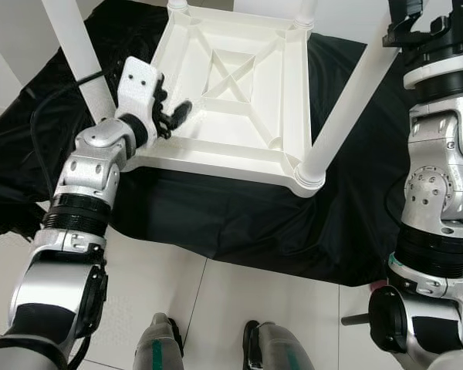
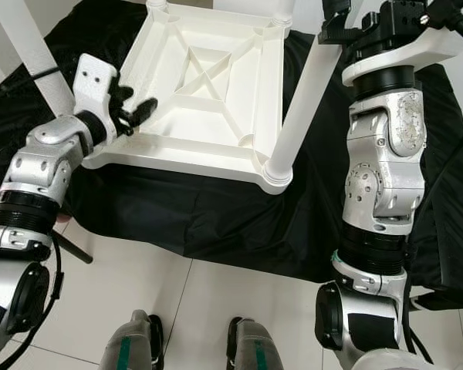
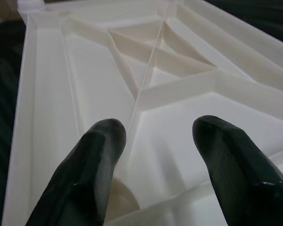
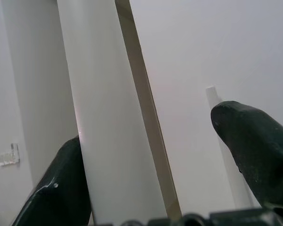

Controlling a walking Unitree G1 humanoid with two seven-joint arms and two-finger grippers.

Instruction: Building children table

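Nearest us, our two feet [image 1: 216, 347] stand on pale floor tiles [image 1: 162, 293]. Beyond them a black cloth [image 1: 239, 223] carries the white children's table [image 1: 231, 92], lying upside down with its ribbed underside up and legs rising from the corners. Our left gripper [image 1: 172, 118] hovers over the tabletop's left rim, fingers [image 3: 99, 165] parted and holding nothing. Farther up on the right, our right gripper [image 4: 170, 160] stands wide open around the near-right table leg [image 1: 347, 108], one finger [image 4: 61, 188] beside it.
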